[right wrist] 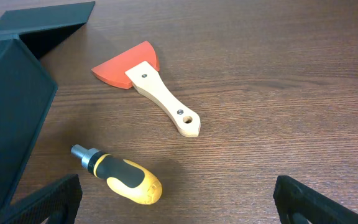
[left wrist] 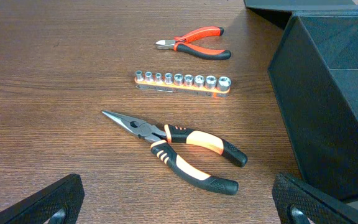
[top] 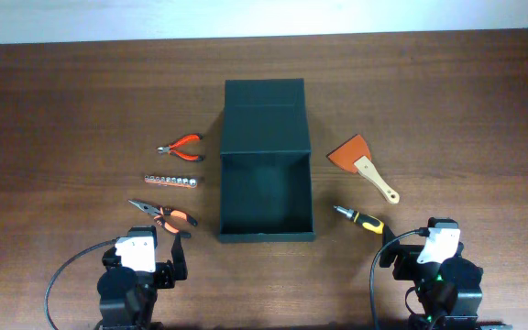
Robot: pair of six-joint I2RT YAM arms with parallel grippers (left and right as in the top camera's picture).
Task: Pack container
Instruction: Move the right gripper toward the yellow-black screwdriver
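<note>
The dark green-black container [top: 265, 225] stands open in the middle of the table, its flap lid [top: 265, 115] laid back behind it; it also shows in the left wrist view [left wrist: 328, 106] and the right wrist view [right wrist: 8, 118]. Left of it lie small red cutters [top: 181, 146], a socket rail [top: 173, 181] and orange-black long-nose pliers [top: 165, 215]. Right of it lie an orange scraper with a wooden handle [top: 363, 163] and a stubby yellow-black screwdriver [top: 360, 219]. My left gripper [left wrist: 178, 208] is open and empty just short of the pliers [left wrist: 179, 149]. My right gripper [right wrist: 178, 208] is open and empty near the screwdriver [right wrist: 124, 174].
The brown wooden table [top: 62, 110] runs wide on both sides. Both arm bases sit at the near edge, with black cables looping beside them [top: 58, 275].
</note>
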